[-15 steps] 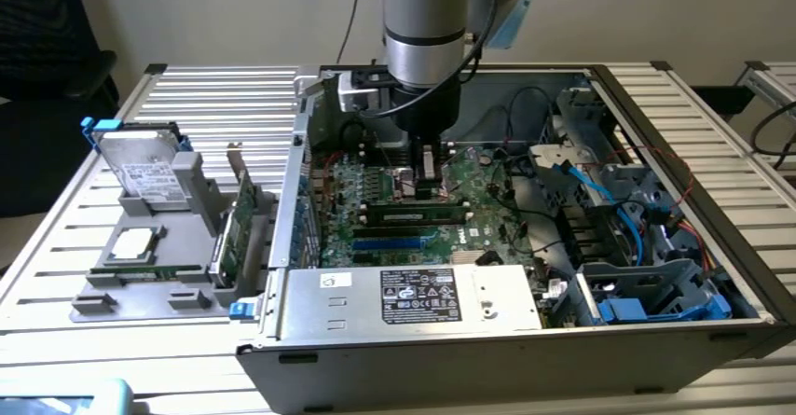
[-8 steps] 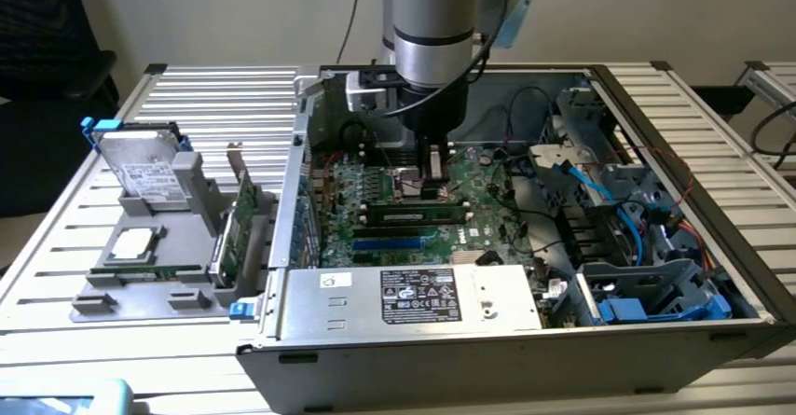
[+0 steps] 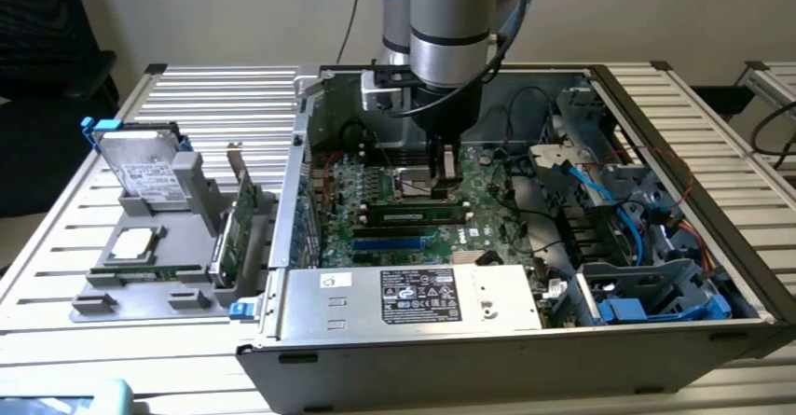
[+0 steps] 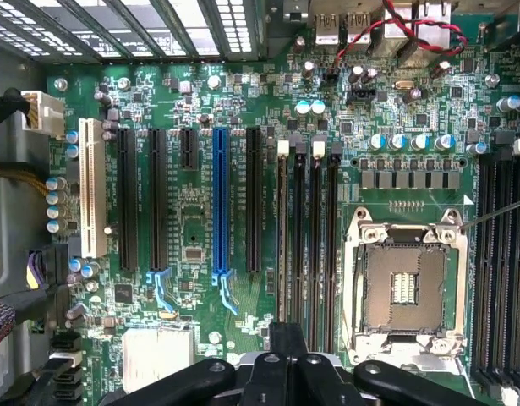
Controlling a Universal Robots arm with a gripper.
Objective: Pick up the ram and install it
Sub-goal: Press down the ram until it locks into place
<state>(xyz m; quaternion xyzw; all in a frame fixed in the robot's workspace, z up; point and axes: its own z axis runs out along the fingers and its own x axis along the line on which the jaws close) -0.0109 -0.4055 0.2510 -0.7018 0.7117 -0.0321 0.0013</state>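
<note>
**Pincer shut over the memory slots, ram lying in the board**

Nearest me in the exterior view is the open computer case (image 3: 498,354), sitting on the slatted metal worktop (image 3: 50,275). Its grey power supply (image 3: 411,298) with a white label runs along the front edge. Just behind that, on the green motherboard (image 3: 373,186), lies a blue slot. Beyond it is the ram (image 3: 417,216), a narrow green stick with dark chips, seated flat along the row of long slots. The pincer (image 3: 442,177) hangs just past the ram, low inside the case, with its jaws closed together and nothing between them. I cannot tell whether it touches the stick. From the wrist view, the closed pincer (image 4: 287,338) sits right over the ends of the black slots, beside the open processor socket (image 4: 403,288).
</note>
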